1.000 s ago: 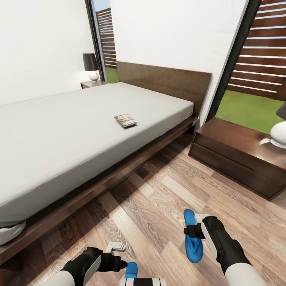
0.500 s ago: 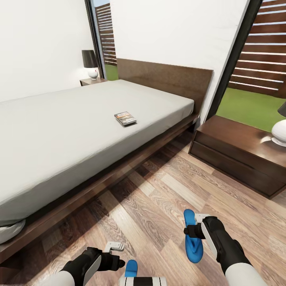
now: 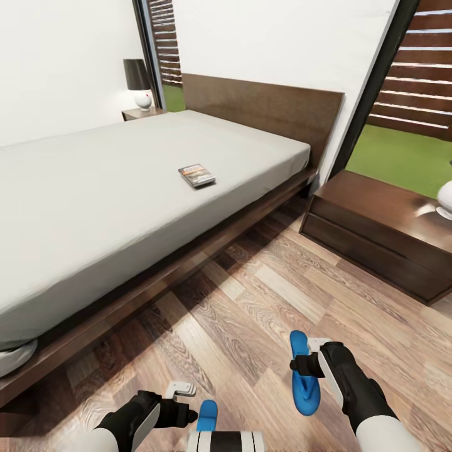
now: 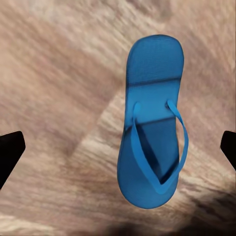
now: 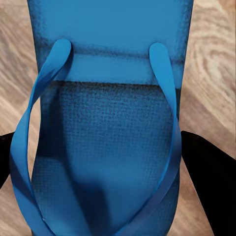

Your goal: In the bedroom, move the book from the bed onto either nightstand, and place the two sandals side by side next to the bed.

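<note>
Book [image 3: 197, 176] lies flat on the grey mattress of the bed [image 3: 94, 207], near the edge that faces us, at about 11 o'clock from our head camera; its cover shows an orange band and pale lettering too small for us to read. At 2 o'clock a nightstand [image 3: 376, 235] stands beside the headboard with a white lamp base [image 3: 446, 199] on it; a second nightstand [image 3: 141, 113] with a dark-shaded lamp [image 3: 138, 81] sits past the bed at 11 o'clock.

Our right gripper [image 3: 306, 365] holds one sandal [image 3: 304, 376] at 5 o'clock above the plank floor [image 3: 251, 301]. In the right wrist view its dark fingers [image 5: 209, 169] flank that sandal [image 5: 105, 147] and clamp it. Our left gripper [image 3: 182, 411] hovers at 6 o'clock beside the other sandal [image 3: 206, 415], fingers spread wide, the sandal [image 4: 152, 123] lying on the floor between them. No brand shows on either sandal.
</note>
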Controlling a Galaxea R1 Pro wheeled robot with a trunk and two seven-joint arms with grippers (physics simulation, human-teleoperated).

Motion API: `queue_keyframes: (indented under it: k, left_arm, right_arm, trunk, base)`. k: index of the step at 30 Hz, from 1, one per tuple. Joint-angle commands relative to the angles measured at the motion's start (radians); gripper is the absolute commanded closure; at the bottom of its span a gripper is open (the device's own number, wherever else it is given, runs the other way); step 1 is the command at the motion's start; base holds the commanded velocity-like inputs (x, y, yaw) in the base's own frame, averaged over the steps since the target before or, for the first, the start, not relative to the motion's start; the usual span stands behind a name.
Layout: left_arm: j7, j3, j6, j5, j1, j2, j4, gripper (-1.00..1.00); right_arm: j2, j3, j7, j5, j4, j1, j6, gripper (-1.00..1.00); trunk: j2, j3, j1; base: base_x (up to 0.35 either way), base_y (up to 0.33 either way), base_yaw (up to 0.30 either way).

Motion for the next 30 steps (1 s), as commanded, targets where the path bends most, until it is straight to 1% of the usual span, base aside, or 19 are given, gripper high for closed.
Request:
queue_keyframes:
  k: [1, 13, 24, 28, 30]
  left_arm:
    - [0.002, -0.006, 0.005, 0.010, 0.000, 0.001, -0.001, -1.00]
    - [0.003, -0.008, -0.034, 0.010, 0.000, 0.001, -0.002, -1.00]
    - [0.003, -0.008, -0.041, 0.010, 0.000, 0.001, -0.005, -1.00]
    - [0.003, -0.008, -0.053, 0.010, 0.000, 0.000, -0.005, -1.00]
    - [0.003, -0.008, -0.057, 0.010, 0.000, 0.000, -0.004, -1.00]
  right_arm:
    - [0.000, -0.002, 0.005, 0.002, -0.001, 0.000, 0.004, 1.00]
    - [0.001, -0.002, 0.007, 0.002, -0.002, 0.000, 0.004, 1.00]
    - [0.001, -0.002, 0.007, 0.002, -0.001, 0.000, 0.005, 1.00]
    - [0.001, -0.002, 0.007, 0.002, -0.001, 0.000, 0.005, 1.00]
    - [0.001, -0.002, 0.007, 0.002, -0.001, 0.000, 0.005, 1.00]
  trunk:
    - [-0.001, -0.005, 0.000]
    - [-0.003, -0.051, 0.006]
    - [-0.003, -0.051, 0.006]
    - [-0.004, -0.067, 0.007]
    - [-0.004, -0.067, 0.007]
  base:
    - [0.000, 0.000, 0.000]
    - [0.000, 0.000, 0.000]
    - [0.000, 0.000, 0.000]
    - [0.000, 0.000, 0.000]
    - [0.000, 0.000, 0.000]
